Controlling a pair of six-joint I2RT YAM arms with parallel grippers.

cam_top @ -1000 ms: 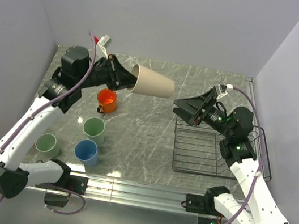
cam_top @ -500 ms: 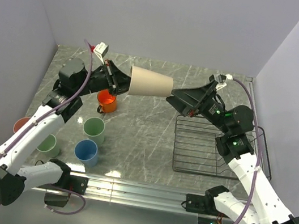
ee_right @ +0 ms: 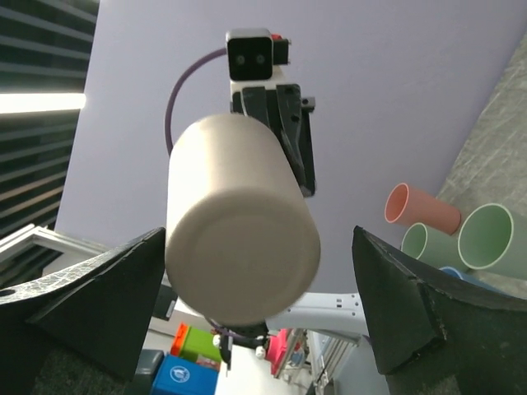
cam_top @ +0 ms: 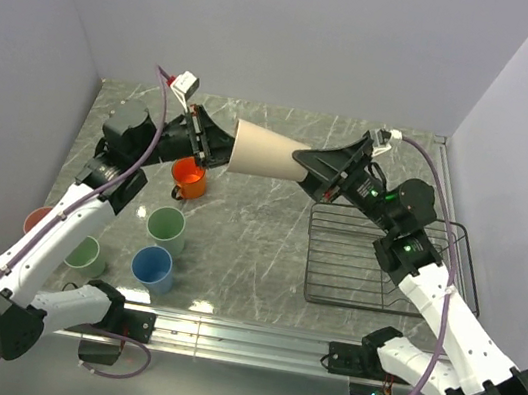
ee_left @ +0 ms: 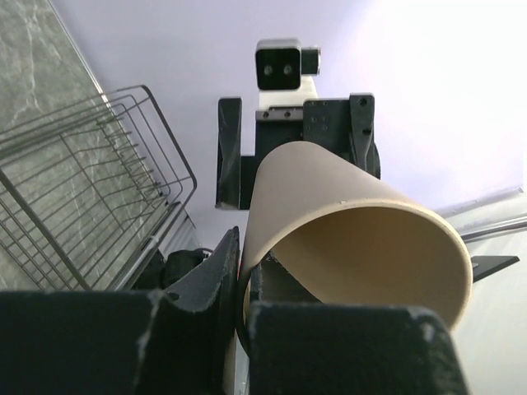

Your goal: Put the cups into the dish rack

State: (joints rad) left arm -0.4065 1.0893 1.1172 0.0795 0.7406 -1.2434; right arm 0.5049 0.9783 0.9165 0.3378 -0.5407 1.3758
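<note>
My left gripper [cam_top: 222,148] is shut on the rim of the beige cup [cam_top: 266,152] and holds it on its side in the air above the table. In the left wrist view the cup's wall [ee_left: 354,222] is pinched between my fingers [ee_left: 210,288]. My right gripper [cam_top: 308,162] is open, and its jaws stand on either side of the cup's base [ee_right: 243,247] without closing on it. The dark wire dish rack [cam_top: 384,268] stands empty at the right. On the table at the left are the orange mug [cam_top: 188,177], a pale green cup [cam_top: 166,227], a blue cup [cam_top: 152,266], a second pale green cup [cam_top: 82,253] and a salmon-pink cup [cam_top: 37,218].
The walls close in the table at the back and on both sides. The rack also shows in the left wrist view [ee_left: 90,189], to the left of the right gripper. The salmon-pink cup [ee_right: 420,210] and the green cups [ee_right: 490,239] show small in the right wrist view.
My right gripper has moved left, up to the beige cup's base, with its jaws open. My left arm has shifted a little with the cup, and the salmon-pink cup has come into view.
</note>
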